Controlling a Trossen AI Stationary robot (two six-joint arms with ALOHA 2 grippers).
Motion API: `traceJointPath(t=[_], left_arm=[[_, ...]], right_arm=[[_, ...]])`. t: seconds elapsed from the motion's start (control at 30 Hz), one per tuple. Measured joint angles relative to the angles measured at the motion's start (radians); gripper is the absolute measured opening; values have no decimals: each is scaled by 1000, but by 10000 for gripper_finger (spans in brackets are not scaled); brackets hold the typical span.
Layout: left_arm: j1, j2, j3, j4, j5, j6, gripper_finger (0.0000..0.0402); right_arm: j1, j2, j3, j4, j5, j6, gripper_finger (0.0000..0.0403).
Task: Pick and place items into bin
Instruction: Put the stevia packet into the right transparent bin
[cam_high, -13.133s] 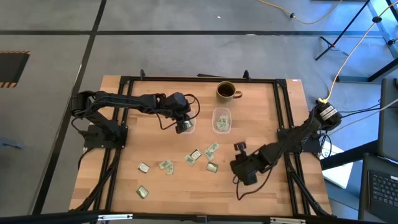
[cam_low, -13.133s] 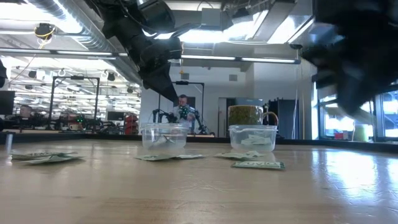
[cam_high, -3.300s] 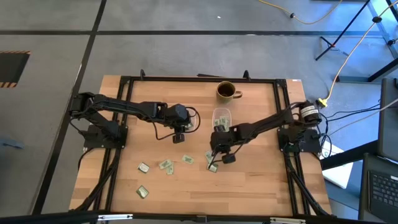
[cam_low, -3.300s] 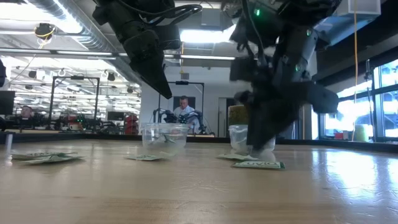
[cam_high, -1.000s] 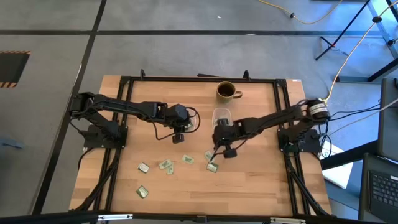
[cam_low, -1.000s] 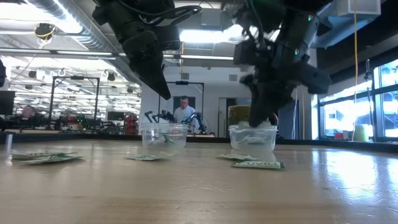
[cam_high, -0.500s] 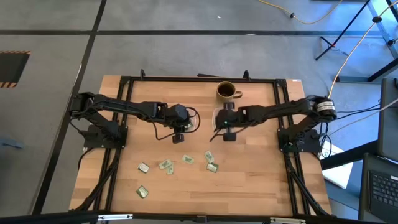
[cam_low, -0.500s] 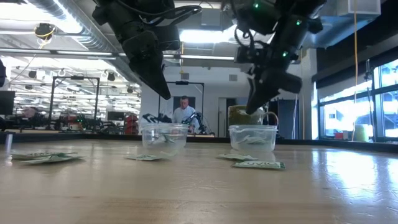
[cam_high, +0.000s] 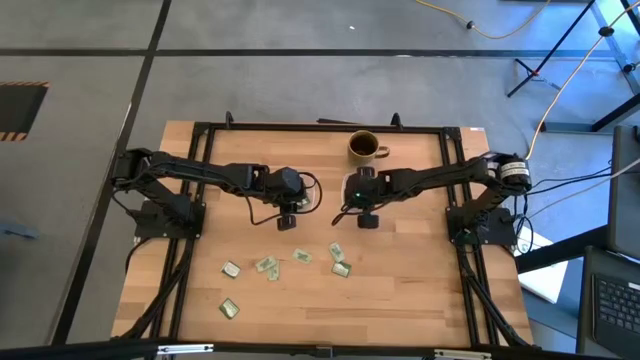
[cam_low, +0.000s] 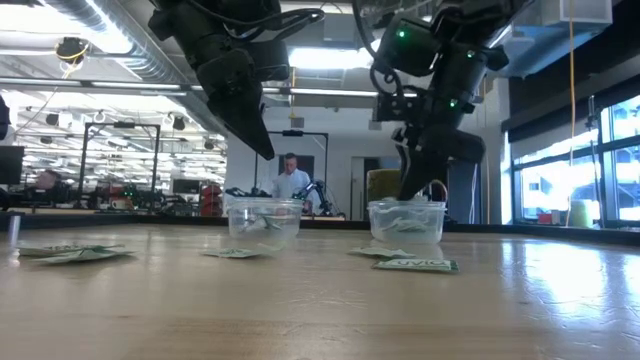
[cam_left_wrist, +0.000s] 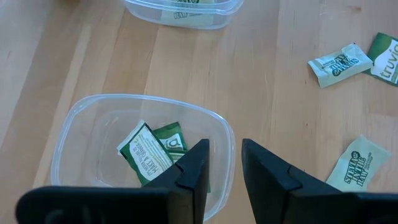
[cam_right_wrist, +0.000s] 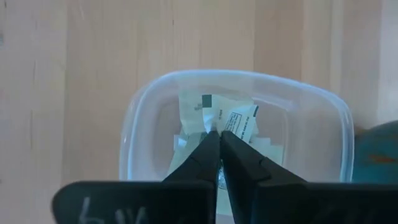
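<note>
high view, right hand (cam_high: 352, 193) hides bin (cam_right_wrist: 236, 134)

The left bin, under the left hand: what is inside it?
The left bin holds two green packets, one partly over the other. The left hand hangs above it and covers the bin's near part, so more could lie there unseen.

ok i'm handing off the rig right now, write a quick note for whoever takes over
Right gripper: over the right clear bin, fingers nearly shut; whether it holds a packet is unclear.
Left gripper: above the left clear bin, fingers slightly apart, empty.
Done: several packets lie in the right bin, two in the left one.
Left: loose packets on the table nearer the front edge. The brown mug stands behind the bins.
</note>
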Motion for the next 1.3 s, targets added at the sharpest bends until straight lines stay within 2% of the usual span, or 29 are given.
traceJointPath(t=[0.13, 0.37, 0.5, 0.63, 0.8, 0.93, 1.13, 1.3], left_arm=[[0, 0, 0, 0, 0, 0, 88], [0, 0, 0, 0, 0, 0, 89], [0, 0, 0, -9, 0, 0, 88], [0, 0, 0, -15, 0, 0, 88], [0, 0, 0, -15, 0, 0, 89], [0, 0, 0, -15, 0, 0, 89], [0, 0, 0, -15, 0, 0, 89], [0, 0, 0, -15, 0, -2, 88]], right_arm=[[0, -3, 0, -3, -3, 25, 43], [5, -7, 0, 2, 14, 41, 120], [51, -8, 0, 29, -98, 27, 138], [116, -8, 0, 48, -218, -53, 140], [195, -8, 0, 115, -217, -90, 140], [238, -8, 0, 127, -144, -85, 140], [284, 10, 2, 201, -192, -88, 137], [290, 77, 2, 260, -216, -88, 122]])
